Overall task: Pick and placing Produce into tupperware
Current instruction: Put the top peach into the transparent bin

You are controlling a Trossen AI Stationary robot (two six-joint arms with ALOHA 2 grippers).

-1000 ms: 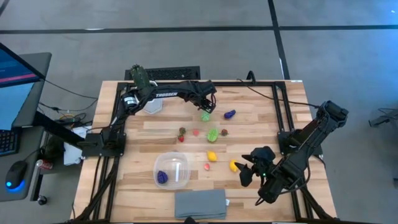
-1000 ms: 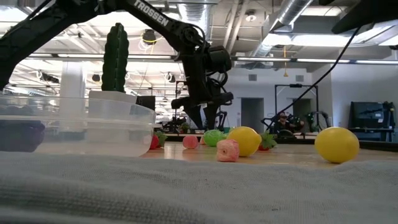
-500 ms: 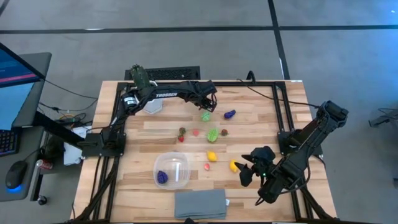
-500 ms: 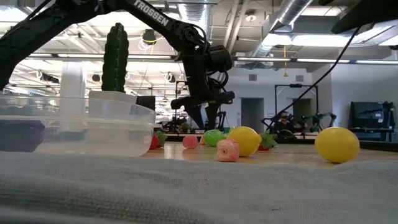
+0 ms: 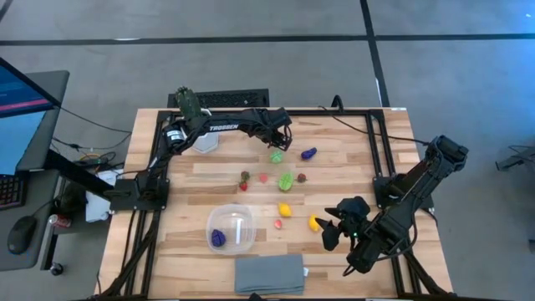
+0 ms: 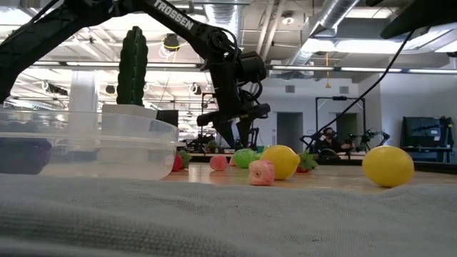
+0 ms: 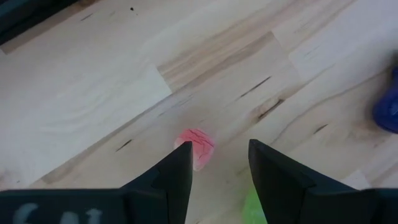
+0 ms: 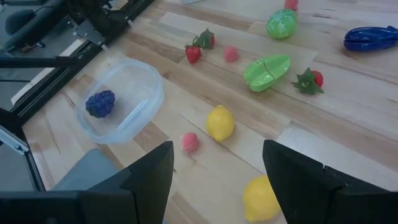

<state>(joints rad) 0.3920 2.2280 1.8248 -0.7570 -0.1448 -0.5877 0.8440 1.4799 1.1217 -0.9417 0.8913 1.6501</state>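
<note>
I have the left gripper (image 5: 280, 147) out near the far edge of the pale wooden worktop (image 5: 351, 180), poised over the small round green toy vegetable (image 5: 277, 155) — this is the reach-and-pick step, with nothing lifted yet. Its fingers (image 7: 177, 174) stand part-spread and hold nothing. In the left wrist view a small pink-red toy piece (image 7: 196, 144) lies on the wood in the gap between them, with a patch of green just beside one finger, so I judge the aim is not settled on one piece.

The clear rounded-square plastic tupperware (image 5: 247, 240) sits near the worktop's front edge, left of centre, just behind the folded grey cloth (image 5: 269, 273). It holds one dark blue bumpy berry (image 5: 218, 238). The rest of the produce lies scattered across the middle of the worktop.

Next I need to drop the left gripper squarely over a single piece, close on it, then carry it back toward the front edge to the tupperware.

The right gripper (image 5: 334, 226) waits high near the front right corner, jaws apart and empty, just beside the yellow toy lemon (image 5: 314, 222).

Hard to read: from above the left arm's wrist covers its own fingertips, and the low view hides the tabletop behind the cloth — I cannot tell whether the fingers touch the wood.
</note>
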